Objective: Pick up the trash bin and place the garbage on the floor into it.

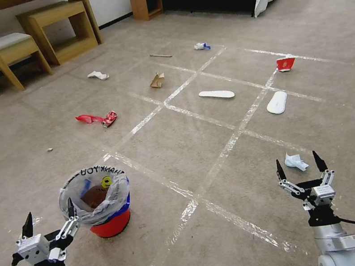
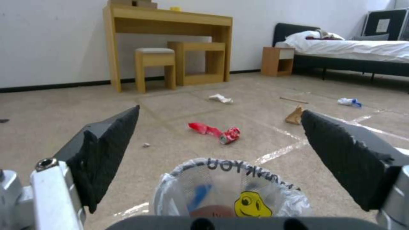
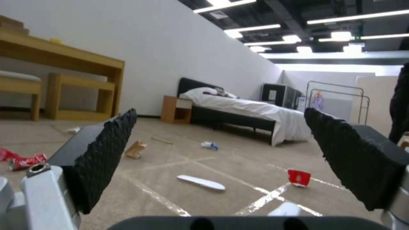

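Left gripper point(image 1: 49, 218) is hovering with fingers spread wide, its inner fingertip just beside the rim of the trash bin point(image 1: 108, 217). The bin is standing upright on the floor point(image 1: 196, 248), its clear liner reading "THANK YOU" with a yellow smiley. Beige carpet is showing a taped grid; garbage is lying scattered beyond: red wrapper point(image 1: 101, 118), cardboard scrap point(image 1: 156, 81), white oblong piece point(image 1: 216, 94). Right gripper point(image 1: 300, 166) is hovering spread, crumpled paper point(image 1: 295, 161) lying between its fingertips in the head view

Trash bin point(image 1: 103, 204) near left, garbage point(image 1: 216, 94) scattered beyond
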